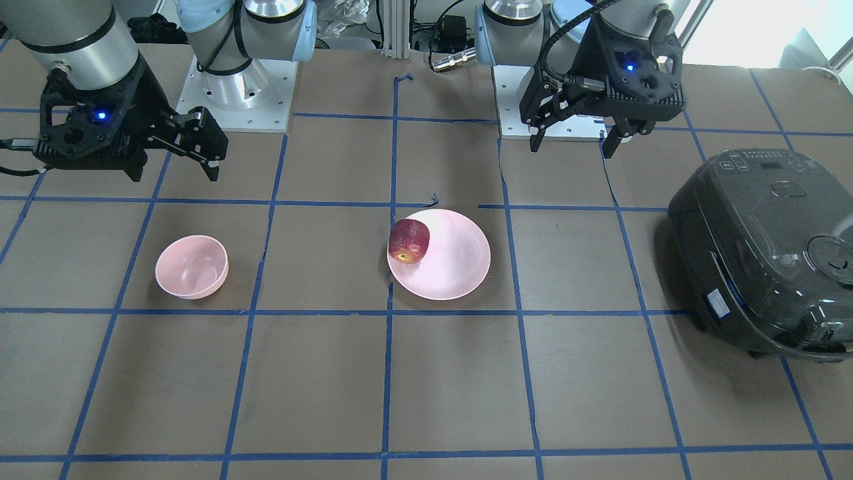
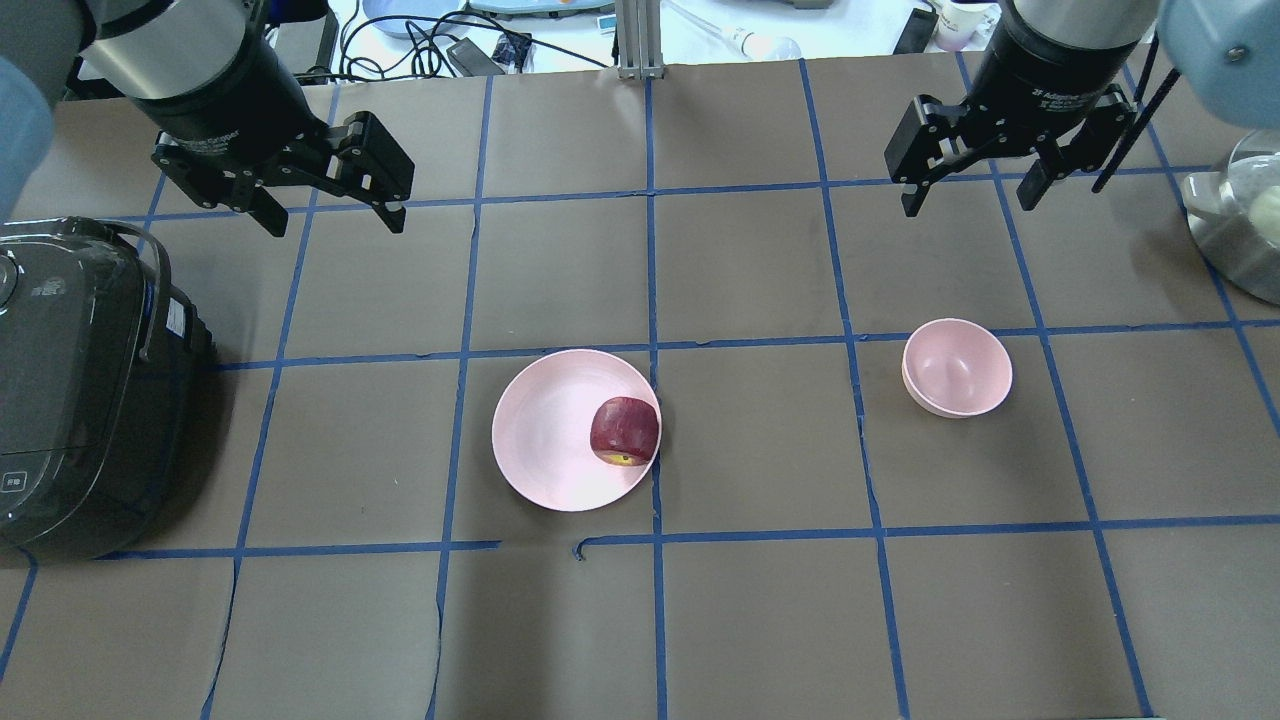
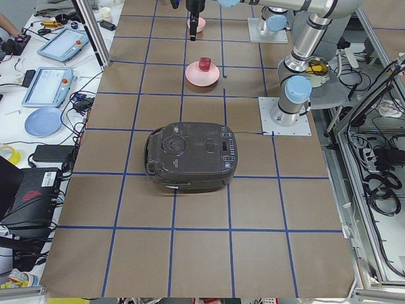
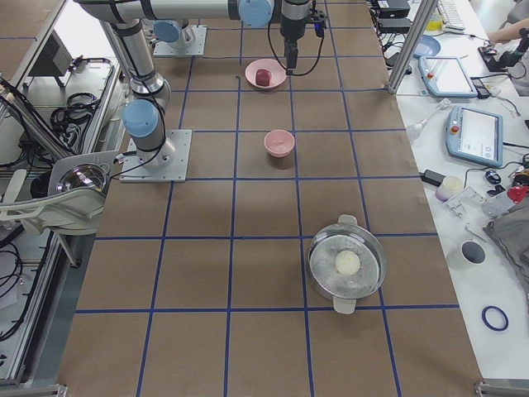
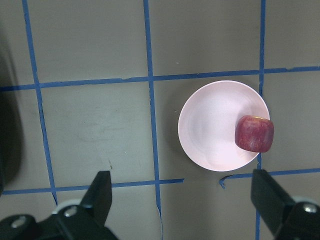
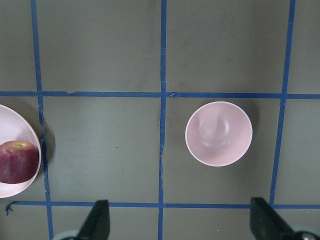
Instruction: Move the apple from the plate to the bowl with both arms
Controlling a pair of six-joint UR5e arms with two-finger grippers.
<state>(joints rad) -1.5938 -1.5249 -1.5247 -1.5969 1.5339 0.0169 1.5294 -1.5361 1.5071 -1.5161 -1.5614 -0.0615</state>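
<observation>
Right now the apple (image 2: 624, 431) lies on the plate (image 2: 545, 430), up against the rim on the side that faces the bowl (image 2: 957, 367). Its skin is dark red, with a yellowish patch at one end. Plate and bowl both sit on the brown table (image 2: 750, 620), well apart, with a line of blue tape (image 2: 862, 430) running between them. The plate is near the middle and the bowl is toward the robot's right. The bowl stands upright and empty.

The left gripper (image 2: 335, 218) hangs high above the table, well clear of the plate, its jaws spread wide and holding nothing. Its wrist view looks straight down on plate and apple, which show above and between the two fingers (image 5: 102, 197). The right gripper (image 2: 970, 200) hangs at a like height, well clear of the bowl, jaws also wide apart and bare. Its wrist view shows the bowl on the table below and, at the left edge, the apple on a slice of plate. Neither gripper touches anything.

A dark grey cooker (image 2: 70, 390), lid down, sits at the table's end on the robot's left, well apart from the plate. A steel pot (image 4: 347, 265) with no lid stands toward the right end, a pale round thing inside it
</observation>
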